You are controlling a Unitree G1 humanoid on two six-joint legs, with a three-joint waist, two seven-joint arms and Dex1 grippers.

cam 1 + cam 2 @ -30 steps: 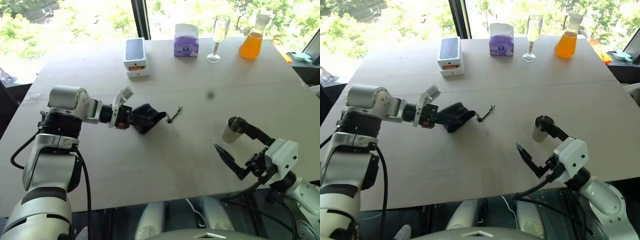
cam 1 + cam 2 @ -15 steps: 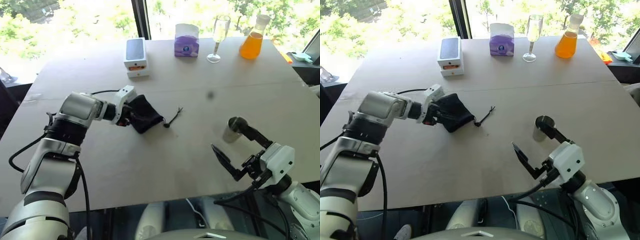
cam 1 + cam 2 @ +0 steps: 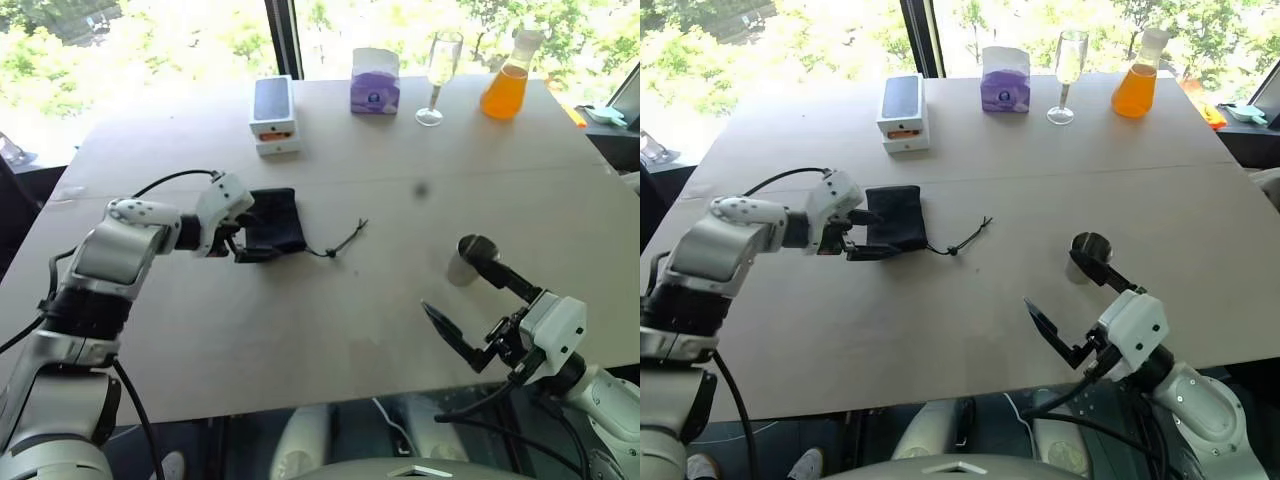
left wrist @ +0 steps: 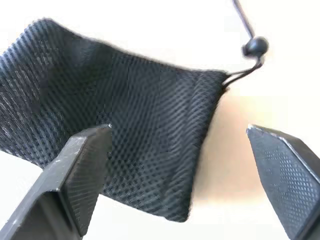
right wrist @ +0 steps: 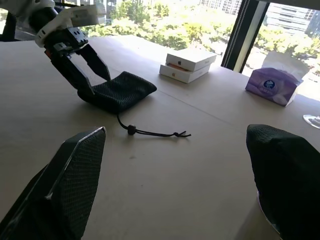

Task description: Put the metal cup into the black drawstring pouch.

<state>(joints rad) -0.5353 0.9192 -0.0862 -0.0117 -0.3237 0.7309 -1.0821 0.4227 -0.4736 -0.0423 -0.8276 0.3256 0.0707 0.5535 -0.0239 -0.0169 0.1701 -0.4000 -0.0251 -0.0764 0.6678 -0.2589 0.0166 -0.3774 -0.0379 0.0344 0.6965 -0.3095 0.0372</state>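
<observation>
Two grippers concern you: your left gripper [image 3: 862,234] has its jaws spread wide at the near-left end of the pouch [image 3: 895,217], one finger lying over the fabric and the other along its near edge, clamping nothing; your right gripper [image 3: 1068,298] is also wide open, raised just above the table [image 3: 970,330], with the cup [image 3: 1082,257] standing upright just past its far finger, close to it but not between the fingers. You can see the pouch lying flat on the table, left of centre, its cord [image 3: 960,238] trailing right toward the middle and ending in a knot; whether its mouth is open you cannot tell. At the far edge you have a flask [image 3: 1135,82] about half full of orange liquid, a stemmed glass [image 3: 1065,72] beside it that looks empty, a purple tissue box [image 3: 1005,78] with tissue standing out of its top, and a white phone box [image 3: 900,113] further left. Compared with a second ago, you held the pouch bunched and lifted in a closed left gripper; now that gripper has let go, rolled over, and the pouch is spread flat on the table. Your right gripper and the cup sit where they were
</observation>
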